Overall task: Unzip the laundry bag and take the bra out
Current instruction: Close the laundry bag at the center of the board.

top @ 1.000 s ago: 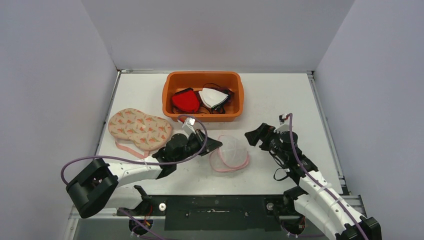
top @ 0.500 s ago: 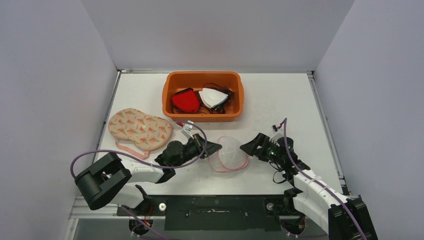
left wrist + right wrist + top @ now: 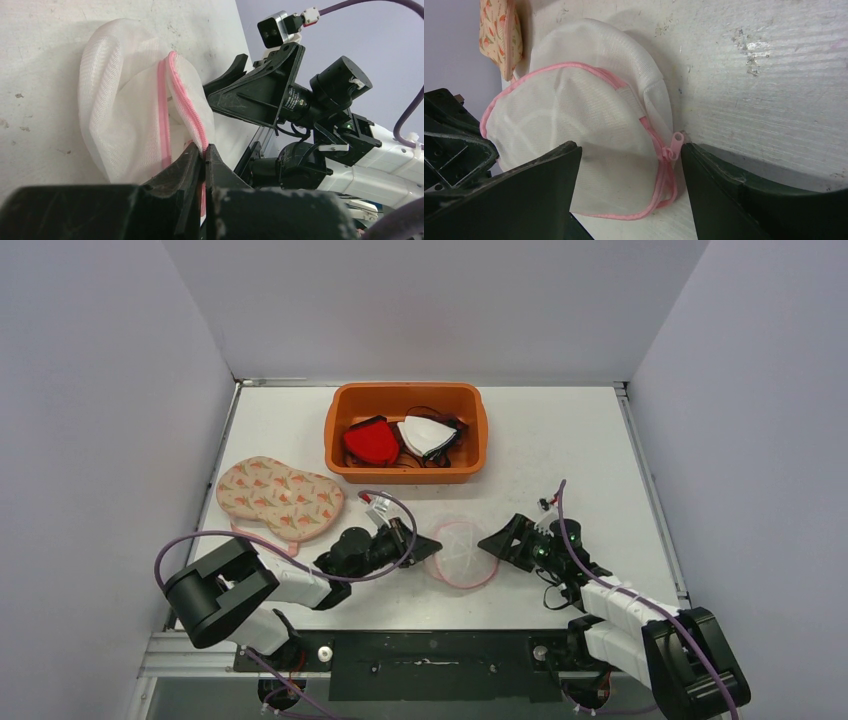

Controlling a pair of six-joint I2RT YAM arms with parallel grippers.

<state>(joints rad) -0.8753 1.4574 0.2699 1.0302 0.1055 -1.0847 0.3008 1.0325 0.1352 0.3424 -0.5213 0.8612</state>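
Note:
The laundry bag [image 3: 461,554] is a round white mesh pouch with pink zipper trim, lying on the table near the front. My left gripper [image 3: 430,543] is at its left rim, shut on the pink edge [image 3: 200,135]. In the left wrist view its jaws [image 3: 205,148] are pressed together on that trim. My right gripper [image 3: 492,541] stands open at the bag's right side. In the right wrist view the right gripper [image 3: 630,150] straddles the bag [image 3: 589,125], and the pink zipper pull [image 3: 673,144] sits just inside its right finger. The zipper looks open. The bra lies at the left of the table.
An orange bin [image 3: 340,410] at the back holds red, white and black garments. The floral padded bra [image 3: 280,497] with a pink strap lies at the left. The left gripper body [image 3: 449,145] sits at the bag's left edge in the right wrist view.
The right gripper has come left and down to the bag and its jaws have narrowed a little. The left arm has dropped lower, still pinching the bag's rim.

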